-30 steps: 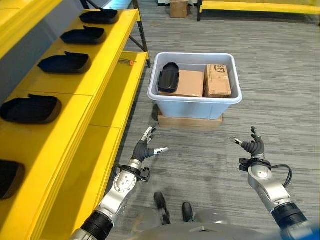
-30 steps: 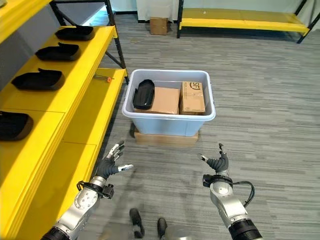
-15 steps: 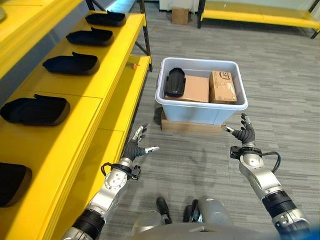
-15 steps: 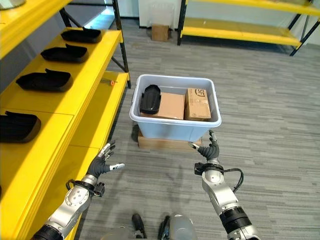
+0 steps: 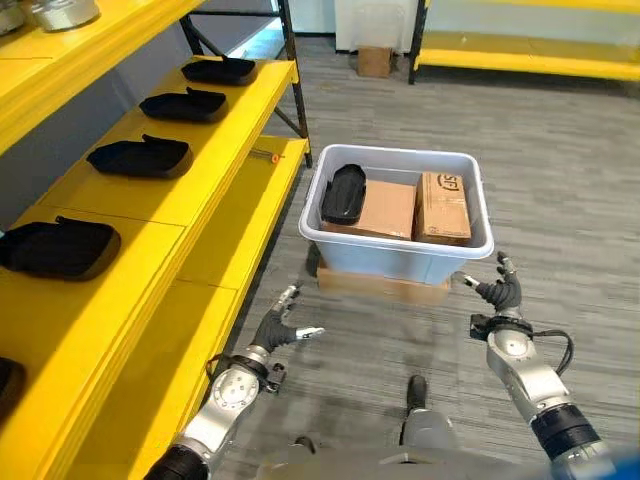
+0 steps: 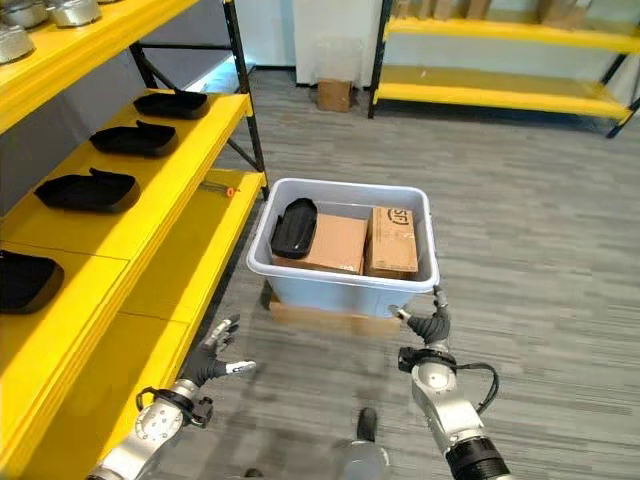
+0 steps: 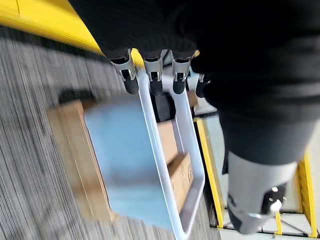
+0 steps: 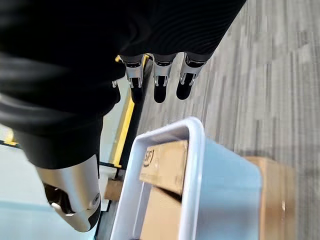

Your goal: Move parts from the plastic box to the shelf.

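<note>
**Both hands empty, short of the box**

Seen from the head: pale grey box (image 5: 400, 262) on the carpet, raised on a flat brown base (image 5: 380, 287), just right of the yellow shelf (image 5: 215, 150). Inside, one black part (image 5: 342, 193) leaning against the wall nearest the shelf, propped on a wide carton (image 5: 385, 208); a second, narrower carton (image 5: 443, 207) on the side away from the shelf. Part long, rounded at both ends, matte black with a shallow hollowed face. Five like parts (image 5: 140, 158) already in a row along the shelf, apart from one another. Small orange-tipped item (image 5: 266, 155) on the shelf's lower ledge, near the box. Far past the box, a small cardboard carton (image 6: 333, 95) on the floor and a second yellow rack (image 6: 490, 95).

Left hand (image 5: 283, 326) low between shelf edge and box, fingers spread and straight, holding nothing. Right hand (image 5: 498, 290) just beside the near corner of the box on the side away from the shelf, fingers loose and spread, empty, not touching the rim.

Added by the left wrist view: fingers (image 7: 152, 75) straight, pointing along the box's rim (image 7: 150, 130), with its outer wall and base seen side-on, cartons inside. Added by the right wrist view: fingers (image 8: 160, 82) straight above the corner of the rim (image 8: 192, 165), with a clear gap.
</note>
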`<state>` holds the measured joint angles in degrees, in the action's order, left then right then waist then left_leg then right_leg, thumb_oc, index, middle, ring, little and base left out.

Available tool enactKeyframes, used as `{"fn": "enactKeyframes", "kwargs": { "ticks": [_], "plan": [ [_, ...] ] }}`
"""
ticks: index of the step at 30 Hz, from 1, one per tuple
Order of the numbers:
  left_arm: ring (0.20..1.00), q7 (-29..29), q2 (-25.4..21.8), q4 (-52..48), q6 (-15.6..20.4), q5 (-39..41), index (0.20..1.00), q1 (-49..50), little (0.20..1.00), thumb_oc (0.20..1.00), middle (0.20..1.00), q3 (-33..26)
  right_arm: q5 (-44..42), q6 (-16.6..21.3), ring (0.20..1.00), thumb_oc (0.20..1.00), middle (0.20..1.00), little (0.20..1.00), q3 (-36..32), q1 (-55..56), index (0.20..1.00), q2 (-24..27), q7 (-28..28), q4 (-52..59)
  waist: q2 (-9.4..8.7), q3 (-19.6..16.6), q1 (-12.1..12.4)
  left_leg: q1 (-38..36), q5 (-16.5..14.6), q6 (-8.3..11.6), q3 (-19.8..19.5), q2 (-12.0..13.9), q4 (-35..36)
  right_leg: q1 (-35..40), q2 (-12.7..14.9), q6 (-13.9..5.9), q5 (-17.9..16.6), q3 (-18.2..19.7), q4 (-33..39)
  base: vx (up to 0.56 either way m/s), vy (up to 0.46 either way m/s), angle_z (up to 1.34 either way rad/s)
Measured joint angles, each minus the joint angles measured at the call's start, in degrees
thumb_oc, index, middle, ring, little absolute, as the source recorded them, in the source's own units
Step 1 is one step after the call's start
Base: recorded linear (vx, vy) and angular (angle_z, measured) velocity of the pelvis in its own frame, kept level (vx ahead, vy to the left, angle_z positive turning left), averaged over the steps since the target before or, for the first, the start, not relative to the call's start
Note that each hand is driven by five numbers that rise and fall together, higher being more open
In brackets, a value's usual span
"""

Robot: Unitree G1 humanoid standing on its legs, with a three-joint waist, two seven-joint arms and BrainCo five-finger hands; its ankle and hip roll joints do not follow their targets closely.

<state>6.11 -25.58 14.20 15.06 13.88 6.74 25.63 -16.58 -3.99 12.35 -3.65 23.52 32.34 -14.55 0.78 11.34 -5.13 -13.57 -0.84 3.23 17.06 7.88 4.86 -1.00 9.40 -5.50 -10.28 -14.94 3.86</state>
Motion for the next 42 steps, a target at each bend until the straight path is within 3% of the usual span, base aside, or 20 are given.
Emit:
{"fn": "enactKeyframes", "kwargs": {
  "ticks": [4, 7, 10, 13, 15, 17, 19, 21, 24, 27, 28, 29, 30, 32, 35, 36, 39, 40, 41, 42],
  "plan": [
    [1.0, -1.04, 1.43, 0.25, 0.93, 0.17, 1.0, -4.66, 1.0, 1.0, 1.0, 0.15, 1.19, 0.03, 1.0, 1.0, 1.0, 1.0, -0.73, -3.28, 1.0, 5.55, 0.14, 0.19, 0.66, -0.14, -0.47, 2.76, 5.81, 1.53, 1.09, 5.02, -4.29, 1.12, -4.6, 3.95, 3.47, -1.59, 1.38, 0.25, -0.328, 0.02],
    [1.0, -1.25, 2.34, 0.55, 1.49, 0.15, 1.0, -7.56, 1.0, 1.0, 1.0, 0.38, 1.71, 0.78, 1.0, 1.0, 1.0, 1.0, -1.16, -4.92, 1.0, 5.76, -0.18, 0.12, 1.58, -0.1, -1.15, 9.2, 11.28, 5.89, 1.2, 7.99, -12.23, 0.01, -6.4, 6.91, 6.86, -3.15, 0.59, 0.28, -0.412, 0.2],
    [1.0, -1.29, 2.32, 0.55, 1.55, 0.12, 1.0, -8.21, 1.0, 1.0, 1.0, 0.89, 2.19, 1.22, 1.0, 1.0, 1.0, 1.0, -2.32, -4.53, 1.0, 5.78, -1.01, 1.08, 1.98, -0.14, -2.22, 10.43, 16.95, 8.74, 1.94, 9.27, -12.27, -0.64, -6.98, 8.98, 9.13, -4.12, -0.81, 0.13, -0.193, 0.14],
    [1.0, -2.01, 2.66, 0.53, 1.55, -0.03, 1.0, -9.02, 1.0, 1.0, 1.0, 1.51, 2.27, 1.7, 1.0, 1.0, 1.0, 1.0, -2.69, -3.2, 1.0, 5.72, -2.41, 2.35, 1.4, 0.13, -2.01, 16.17, 13.6, 9.06, 0.44, 8.98, -24.5, -0.23, -7.18, 11.33, 9.6, -3.05, -1.19, 0.13, -0.006, -0.2],
    [1.0, -1.92, 2.55, 0.54, 1.56, 0.05, 1.0, -9.55, 1.0, 1.0, 1.0, 0.49, 2.25, 2.25, 1.0, 1.0, 1.0, 1.0, -2.38, -1.97, 1.0, 4.27, -3.08, 2.13, 0.55, 0.68, -1.72, 19.47, 5.1, 6.89, -1.0, 4.59, -25.87, 0.57, -7.21, 11.6, 10.22, -1.38, -1.29, 0.14, 0.196, -0.38],
    [1.0, -1.28, 2.0, 1.03, 1.55, 0.2, 1.0, -9.8, 1.0, 1.0, 1.0, 0.16, 2.25, 2.57, 1.0, 1.0, 1.0, 1.0, -0.56, -1.25, 1.0, 3.44, -3.59, 2.17, 0.2, 0.9, -2.13, 20.47, 4.97, 7.05, -1.84, 3.21, -15.64, 2.21, -7.55, 11.08, 10.57, 0.03, -1.41, 0.24, 0.323, -0.32],
    [1.0, -1.01, 1.41, 3.08, 2.01, 1.24, 1.0, -9.65, 1.0, 1.0, 1.0, -0.45, 2.23, 2.44, 1.0, 1.0, 1.0, 1.0, 0.45, -0.3, 1.0, 2.84, -4.54, 1.91, -1.31, 1.81, -1.33, 20.28, 8.43, 7.01, -5.01, 6.92, -3.56, 3.48, -7.88, 10.24, 12.02, 2.15, -3.52, 0.24, 0.289, -0.58],
    [1.0, -1.06, 1.32, 4.42, 1.96, 1.32, 1.0, -8.74, 1.0, 1.0, 1.0, -1.07, 2.23, 2.65, 1.0, 1.0, 1.0, 1.0, 0.62, -0.27, 1.0, 3.02, -4.63, 2.12, -1.85, 2.12, -1.9, 21.71, 10.2, 7.42, -5.2, 10.58, -2.12, 4.49, -7.21, 10.99, 12.76, 3.12, -4.38, 0.24, 0.326, -0.49],
    [1.0, -2.08, 2.36, 6.94, 2.1, 1.35, 1.0, -9.1, 1.0, 1.0, 1.0, -1.02, 2.2, 2.51, 1.0, 1.0, 1.0, 1.0, 1.0, 0.03, 1.0, 4.16, -4.79, 2.06, -2.43, 2.45, -2.16, 23.33, 11.06, 6.74, -5.13, 11.74, -5.96, 5.3, -4.54, 9.1, 15.24, 5.81, -8.43, 0.3, 0.461, -0.37],
    [1.0, -2.09, 2.5, 6.86, 2.29, 1.32, 1.0, -7.91, 1.0, 1.0, 1.0, -1.11, 2.18, 2.53, 1.0, 1.0, 1.0, 1.0, 0.07, 1.3, 1.0, 4.87, -5.66, 1.88, 0.64, 1.84, -2.12, 16.28, 10.44, 5.75, -4.06, 7.14, -5.96, 7.03, -3.81, 5.86, 16.71, 7.68, -10.13, 0.24, 0.35, -0.29],
    [1.0, -2.04, 2.61, 6.82, 2.48, 1.32, 1.0, -7.93, 1.0, 1.0, 1.0, -1.2, 2.16, 2.49, 1.0, 1.0, 1.0, 1.0, -0.43, 2.52, 1.0, 5.24, -5.79, 1.89, 2.34, 1.75, -2.56, 13.19, 10.26, 3.05, -1.71, 5.48, -5.9, 7.48, -3.87, 3.75, 17.49, 7.57, -10.88, 0.19, 0.244, 0.29],
    [1.0, -2.09, 2.21, 7.22, 2.51, 1.34, 1.0, -8.58, 1.0, 1.0, 1.0, -1.69, 2.02, 2.28, 1.0, 1.0, 1.0, 1.0, -1.44, 3.47, 1.0, 4.42, -6.28, 1.32, 1.79, 2.69, -3.92, 9.91, 7.71, 0.72, 0.0, 2.61, -2.67, 6.82, -1.71, 1.2, 19.19, 6.91, -14.02, 0.28, 0.336, 0.03],
    [1.0, -2.02, 0.87, 7.05, 2.22, 1.33, 1.0, -7.77, 1.0, 1.0, 1.0, -3.11, 2.08, 2.19, 1.0, 1.0, 1.0, 1.0, -1.21, 4.6, 1.0, 1.81, -6.94, 1.9, -1.91, 2.48, -1.98, 8.93, 6.55, -0.35, 2.45, -1.66, -0.38, 5.54, 2.48, -0.34, 18.92, 7.14, -14.67, 0.25, 0.269, -0.04],
    [1.0, -1.97, -0.96, 6.8, 1.4, 1.3, 1.0, -6.61, 1.0, 1.0, 1.0, -3.27, 2.08, 1.74, 1.0, 1.0, 1.0, 1.0, -0.02, 4.61, 1.0, -1.38, -7.36, 2.57, -3.44, 2.59, -0.54, 6.84, 3.96, -4.48, 3.22, -5.86, 0.82, 4.98, 7.2, -3.59, 14.2, 4.02, -15.42, 0.19, 0.198, -0.22],
    [1.0, -1.91, -5.48, 2.63, 1.5, 1.22, 1.0, -2.1, 1.0, 1.0, 1.0, -4.52, 2.19, 1.81, 1.0, 1.0, 1.0, 1.0, -0.13, 4.62, 1.0, -4.1, -7.21, 4.65, -8.05, 2.15, 2.89, 8.84, 3.44, -4.93, 4.25, -7.92, 0.43, 3.23, 7.6, -3.68, 8.78, 1.45, -7.19, 0.08, 0.189, -0.08],
    [1.0, -1.93, -5.27, 2.71, 1.22, 1.19, 1.0, -1.51, 1.0, 1.0, 1.0, -4.83, 2.18, 1.91, 1.0, 1.0, 1.0, 1.0, 0.28, 3.78, 1.0, -3.8, -7.11, 4.72, -8.27, 2.21, 3.84, 10.29, 3.45, -4.88, 4.28, -7.59, -0.61, 2.63, 7.07, -3.59, 7.7, 1.08, -6.29, 0.02, 0.18, -0.06],
    [1.0, -2.26, -4.28, 2.71, 1.51, 1.21, 1.0, -5.43, 1.0, 1.0, 1.0, -4.81, 2.3, 3.21, 1.0, 1.0, 1.0, 1.0, 0.4, -0.96, 1.0, -1.68, -6.96, 5.87, -7.41, 2.86, 4.66, 12.07, -0.79, -5.9, 4.19, -6.68, -5.81, 2.13, 6.72, -1.81, 5.67, 0.57, -9.45, 0.1, 0.238, 0.09],
    [1.0, -2.67, -3.84, 2.77, 1.43, 1.02, 1.0, -7.06, 1.0, 1.0, 1.0, -4.61, 2.31, 3.23, 1.0, 1.0, 1.0, 1.0, -0.39, 0.23, 1.0, -1.0, -7.21, 6.3, -7.75, 3.5, 3.95, 12.7, -2.37, -7.2, 4.94, -7.86, -9.76, -0.56, 8.13, -3.42, 6.07, 2.18, -15.62, 0.19, -0.046, 0.09],
    [1.0, -2.75, -1.38, 1.81, 1.14, 0.77, 1.0, -8.01, 1.0, 1.0, 1.0, -4.68, 2.34, 3.6, 1.0, 1.0, 1.0, 1.0, -1.44, 0.82, 1.0, 2.99, -8.04, 9.82, -3.7, 5.84, 2.8, 11.44, -4.56, -9.6, 4.3, -8.74, -8.82, -10.31, 9.25, -5.54, 7.22, 6.01, -35.4, 0.13, -0.331, 0.2],
    [1.0, -3.18, -2.08, 0.44, 0.82, 0.5, 1.0, -6.71, 1.0, 1.0, 1.0, -4.57, 2.71, 4.26, 1.0, 1.0, 1.0, 1.0, -2.36, 2.64, 1.0, 1.97, -8.73, 7.94, -3.12, 6.04, 0.93, 9.85, -4.07, -7.54, 5.37, -7.54, -7.82, -14.36, 8.15, -4.59, 8.47, 6.13, -34.61, 0.15, -0.417, 0.02]
  ]
}}
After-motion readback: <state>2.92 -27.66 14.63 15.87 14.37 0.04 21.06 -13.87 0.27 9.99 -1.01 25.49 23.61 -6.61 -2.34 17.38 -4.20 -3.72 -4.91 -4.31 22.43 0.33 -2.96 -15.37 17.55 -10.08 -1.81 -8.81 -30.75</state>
